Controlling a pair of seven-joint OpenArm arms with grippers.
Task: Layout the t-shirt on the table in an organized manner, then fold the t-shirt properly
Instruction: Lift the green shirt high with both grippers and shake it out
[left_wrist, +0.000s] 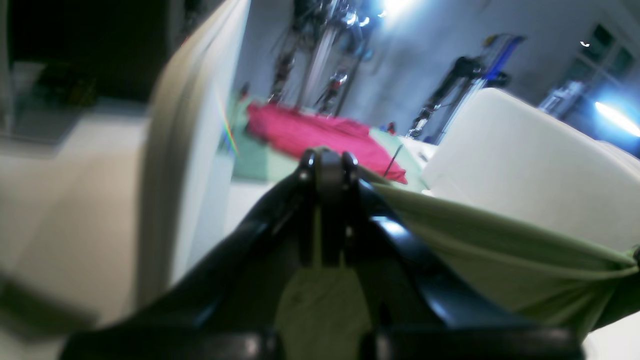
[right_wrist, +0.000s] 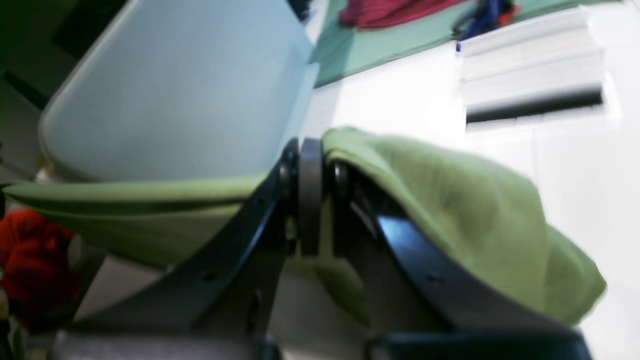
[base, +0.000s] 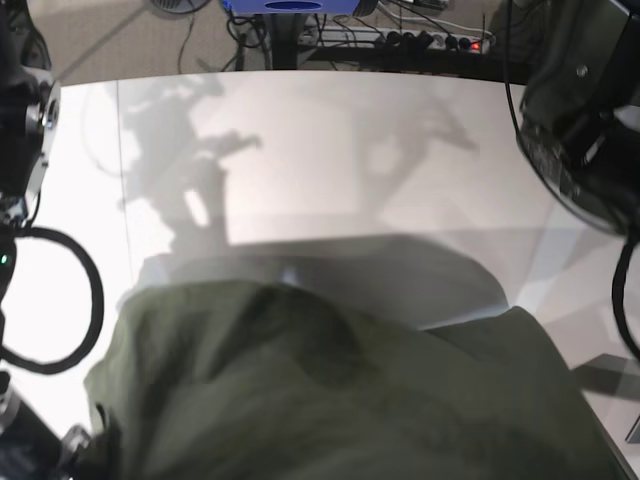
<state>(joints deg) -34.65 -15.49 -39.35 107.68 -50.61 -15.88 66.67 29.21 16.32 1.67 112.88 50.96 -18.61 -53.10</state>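
The olive-green t-shirt (base: 330, 400) hangs lifted above the white table (base: 330, 160), close to the base camera and filling that view's lower half. In the left wrist view my left gripper (left_wrist: 328, 165) is shut on a fold of the t-shirt (left_wrist: 500, 250), which stretches taut to the right. My right gripper (right_wrist: 310, 165) is shut on another part of the t-shirt (right_wrist: 450, 200); the cloth runs taut to the left and drapes over the right finger. Neither gripper's fingertips show in the base view, where the shirt hides them.
Arm bodies stand at the base view's left edge (base: 20, 120) and right edge (base: 580, 110). A black cable loop (base: 60, 300) hangs from the left arm. Beyond the table, a red cloth (left_wrist: 320, 132) lies on a green mat (right_wrist: 380, 45).
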